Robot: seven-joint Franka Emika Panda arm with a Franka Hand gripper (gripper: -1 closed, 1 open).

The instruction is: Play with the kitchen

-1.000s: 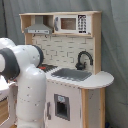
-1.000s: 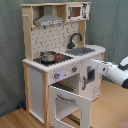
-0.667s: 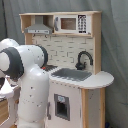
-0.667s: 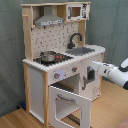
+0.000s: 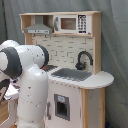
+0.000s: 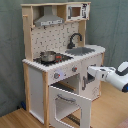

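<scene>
In the second exterior view the hand (image 6: 89,73) reaches the kitchen (image 6: 55,60) front beside the open oven door (image 6: 69,105); whether its fingers are apart cannot be told.

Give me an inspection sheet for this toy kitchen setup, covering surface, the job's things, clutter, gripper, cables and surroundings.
Surface: wooden floor under the kitchen.
Job's things: the kitchen stands upright; oven door hangs open in the second exterior view; a pot sits on the stovetop; black faucet stands behind the sink; microwave beside the hood on the top shelf.
Clutter: nothing seen.
Gripper: the gripper is at the right cabinet door, beside the open oven door; finger state unclear.
Cables: nothing seen.
Surroundings: grey-green curtain behind everything.
</scene>
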